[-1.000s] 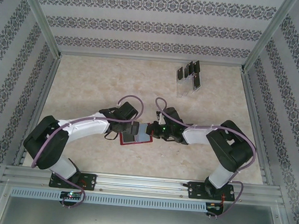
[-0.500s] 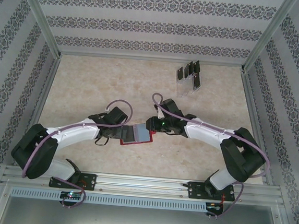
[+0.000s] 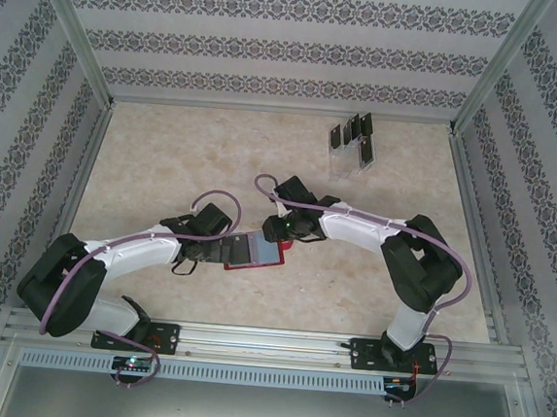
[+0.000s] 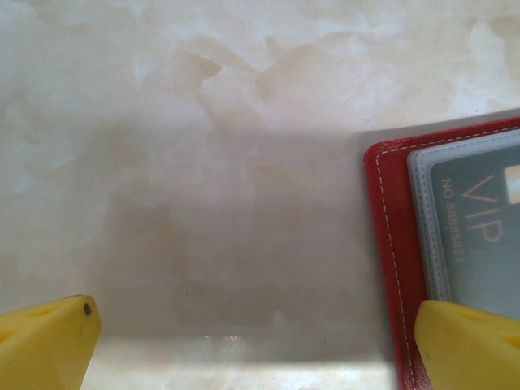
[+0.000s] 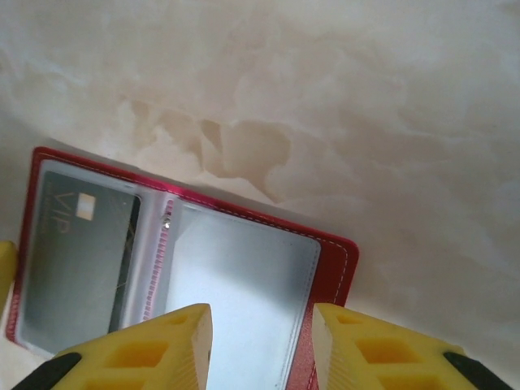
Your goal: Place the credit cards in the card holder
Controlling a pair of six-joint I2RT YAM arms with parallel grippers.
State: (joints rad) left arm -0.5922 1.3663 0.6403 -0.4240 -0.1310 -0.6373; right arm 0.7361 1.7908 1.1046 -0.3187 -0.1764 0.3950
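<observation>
Marbled table (image 3: pixel 166 150) carries the open red card holder (image 3: pixel 253 252); left tool (image 4: pixel 256 325) gapes wide at its edge, right tool (image 5: pixel 260 325) hovers above it, narrowly parted, empty.

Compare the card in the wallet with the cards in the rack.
The wallet card lies flat in a sleeve of the open red wallet; the rack cards stand on edge in the clear rack. The wallet card is alone; the rack cards are several. The wallet card reads VIP; the rack cards' marks are too small to read. Both are dark and thin.
</observation>
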